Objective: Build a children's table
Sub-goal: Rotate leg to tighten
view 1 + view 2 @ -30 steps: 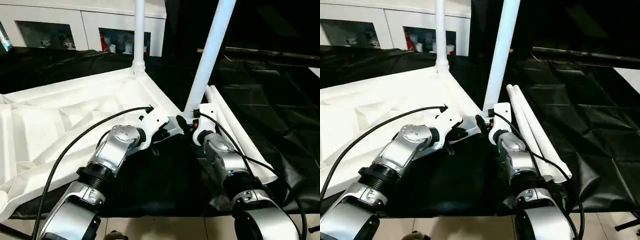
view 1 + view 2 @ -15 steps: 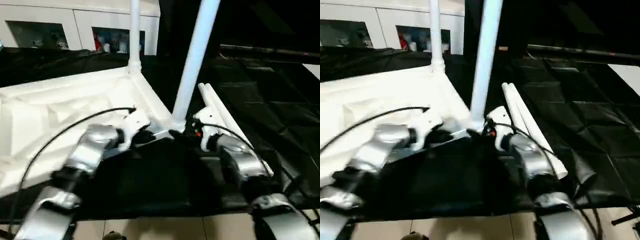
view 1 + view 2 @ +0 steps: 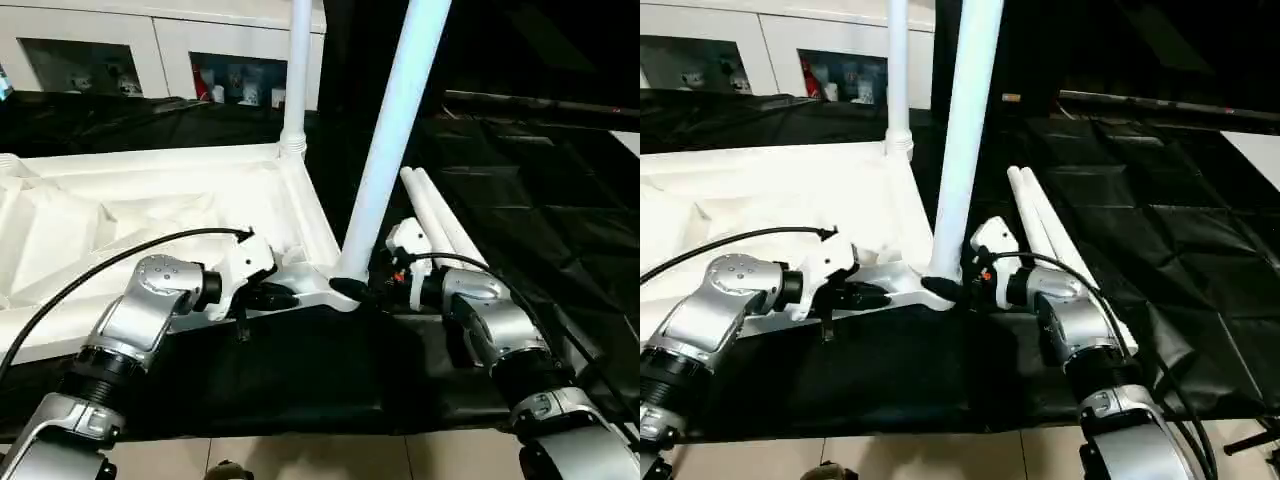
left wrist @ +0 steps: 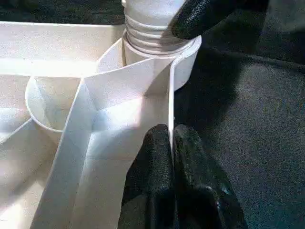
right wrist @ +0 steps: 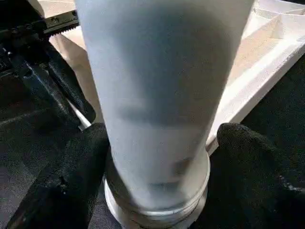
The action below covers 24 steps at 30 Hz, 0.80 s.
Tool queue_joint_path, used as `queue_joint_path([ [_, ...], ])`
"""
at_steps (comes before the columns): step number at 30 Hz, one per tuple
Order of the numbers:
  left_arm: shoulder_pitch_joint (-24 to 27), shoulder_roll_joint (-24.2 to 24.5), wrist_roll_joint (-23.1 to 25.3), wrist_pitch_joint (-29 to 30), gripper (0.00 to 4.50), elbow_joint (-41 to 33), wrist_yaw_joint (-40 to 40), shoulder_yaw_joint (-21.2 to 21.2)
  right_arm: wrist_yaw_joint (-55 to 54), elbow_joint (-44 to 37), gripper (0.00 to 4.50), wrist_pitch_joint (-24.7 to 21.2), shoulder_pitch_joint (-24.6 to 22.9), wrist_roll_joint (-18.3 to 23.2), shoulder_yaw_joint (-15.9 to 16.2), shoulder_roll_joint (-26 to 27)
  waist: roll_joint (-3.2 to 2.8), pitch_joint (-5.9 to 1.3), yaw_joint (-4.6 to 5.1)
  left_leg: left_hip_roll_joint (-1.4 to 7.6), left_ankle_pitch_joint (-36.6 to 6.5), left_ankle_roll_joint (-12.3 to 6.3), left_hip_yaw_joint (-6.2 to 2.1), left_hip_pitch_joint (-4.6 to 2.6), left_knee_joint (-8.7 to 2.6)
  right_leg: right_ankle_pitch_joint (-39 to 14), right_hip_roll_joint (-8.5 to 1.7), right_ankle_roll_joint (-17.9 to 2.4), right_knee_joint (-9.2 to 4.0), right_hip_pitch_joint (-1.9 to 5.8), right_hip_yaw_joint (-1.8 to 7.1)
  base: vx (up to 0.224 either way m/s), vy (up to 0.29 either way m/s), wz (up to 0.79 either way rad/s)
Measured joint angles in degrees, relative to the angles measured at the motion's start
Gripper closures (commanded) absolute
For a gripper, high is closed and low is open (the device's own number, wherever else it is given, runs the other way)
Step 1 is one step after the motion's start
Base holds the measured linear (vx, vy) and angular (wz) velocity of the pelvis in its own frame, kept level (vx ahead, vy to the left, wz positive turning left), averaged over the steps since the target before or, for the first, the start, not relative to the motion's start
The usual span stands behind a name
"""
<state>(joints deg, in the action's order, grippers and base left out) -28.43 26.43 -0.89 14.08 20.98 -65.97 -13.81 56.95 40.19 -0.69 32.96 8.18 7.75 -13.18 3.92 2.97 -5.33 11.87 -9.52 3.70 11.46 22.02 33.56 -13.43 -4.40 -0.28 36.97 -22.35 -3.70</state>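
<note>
The children's table's white tabletop [image 3: 120, 215] lies underside up on the black cloth. One white leg [image 3: 298, 80] stands in its far corner socket. A second leg [image 3: 395, 130] stands in the near corner socket [image 4: 159, 47]. Two loose legs [image 3: 440, 215] lie side by side to the right. My left gripper [image 3: 275, 295] is shut on the tabletop's thin rim [image 4: 170, 109] just beside that near socket. My right gripper [image 3: 358, 290] is open, with its fingers [image 5: 71, 181] on either side of the near leg's base [image 5: 162, 119] and a small gap on one side.
White cabinets [image 3: 100, 60] with glass doors line the back wall. The black-draped work table [image 3: 540, 180] stretches off to the right behind the loose legs. Its front edge and the tiled floor [image 3: 300, 460] lie just below my forearms. A black cable [image 3: 120, 265] arcs over my left arm.
The whole view has shifted. My right forearm now reaches the near leg's base from the right and lower down. My left gripper keeps its pinch on the rim.
</note>
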Motion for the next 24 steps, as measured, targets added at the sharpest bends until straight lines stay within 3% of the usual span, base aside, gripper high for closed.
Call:
queue_joint_path([
  [6, 0.07, 0.17, -0.02, 0.04, 4.5, -0.12, -0.02, 0.0, 1.05, 0.04, 1.13, 0.01, 0.24, -0.59, 0.7, -0.4, 0.07, -0.01, -0.02, 0.0, 0.0, 0.0, 0.0, 0.0, 0.0, 0.0, 0.0, 0.0, 0.01, 0.0, 0.0, 0.0, 0.0, 0.0],
  [7, 0.07, 0.35, -0.02, 0.16, 4.5, -0.2, -0.02, 0.0, 1.08, 0.07, 1.37, 0.01, 0.24, -0.57, 0.72, -0.39, 0.09, 0.0, -0.02, 0.0, 0.0, 0.0, 0.0, 0.0, 0.01, 0.0, 0.0, 0.0, 0.01, 0.0, 0.0, 0.0, 0.0, 0.0],
  [18, 0.89, 0.7, -0.14, 1.15, 4.5, -1.62, 0.24, 0.19, 0.75, 0.69, 1.81, -0.41, 0.22, 0.12, 0.55, 0.69, 0.52, -0.09, 0.11, 0.01, 0.01, 0.0, 0.01, -0.06, 0.01, 0.0, 0.0, -0.01, 0.06, 0.01, 0.0, 0.0, 0.0, 0.0],
  [21, 0.77, -0.32, 0.89, 2.05, 4.5, -1.37, 3.14, 0.48, -4.93, 3.22, 1.81, 0.31, 0.54, -0.13, -0.67, 3.12, 0.78, -0.2, 0.4, 0.01, 0.0, 0.02, 0.01, -0.3, 0.04, 0.04, 0.0, -0.07, 0.08, 0.16, 0.03, 0.0, 0.0, 0.0],
  [24, -1.73, -5.12, 3.85, 3.81, 4.5, 2.1, 10.5, 0.45, -18.48, 8.18, 1.82, 0.05, 3.09, -0.99, -3.36, 7.23, 0.94, -0.21, 0.54, -0.03, -0.01, 0.05, 0.02, -0.91, -0.01, 0.07, -0.03, -0.1, 0.03, 0.57, 0.1, 0.0, 0.0, 0.0],
])
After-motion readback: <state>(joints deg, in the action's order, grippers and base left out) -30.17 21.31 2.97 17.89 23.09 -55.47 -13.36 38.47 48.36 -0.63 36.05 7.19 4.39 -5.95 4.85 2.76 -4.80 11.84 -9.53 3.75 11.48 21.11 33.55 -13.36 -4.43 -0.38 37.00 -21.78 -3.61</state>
